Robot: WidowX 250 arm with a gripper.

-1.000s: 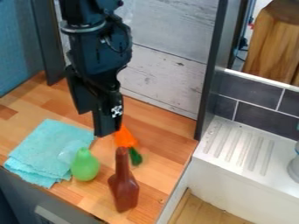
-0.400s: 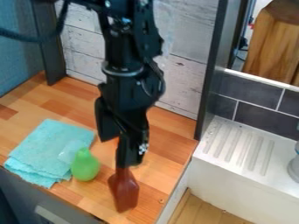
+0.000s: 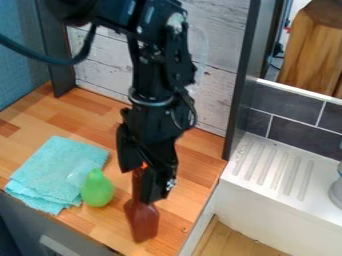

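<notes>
The black gripper (image 3: 137, 185) hangs low over the wooden counter, open, its two fingers apart. The neck of a brown bottle (image 3: 142, 222) shows in the gap between them, close to the right finger; whether they touch cannot be told. The bottle's wide body is in plain sight below the fingertips. A bit of an orange object (image 3: 143, 165) peeks out behind the gripper, the rest hidden. Left of the bottle is a green pear-shaped object (image 3: 97, 189), beside a folded turquoise cloth (image 3: 52, 171).
The wooden counter (image 3: 95, 108) is backed by a pale plank wall (image 3: 224, 95). A dark upright panel (image 3: 242, 85) borders it at the right, and a white sink unit with a ribbed drainboard (image 3: 270, 167) stands beyond. Dark tiles (image 3: 284, 109) rise behind the drainboard.
The gripper has moved right and down from above the orange object to the bottle's neck. It now hides most of the orange and green object behind. Bottle, pear-shaped object and cloth have not moved.
</notes>
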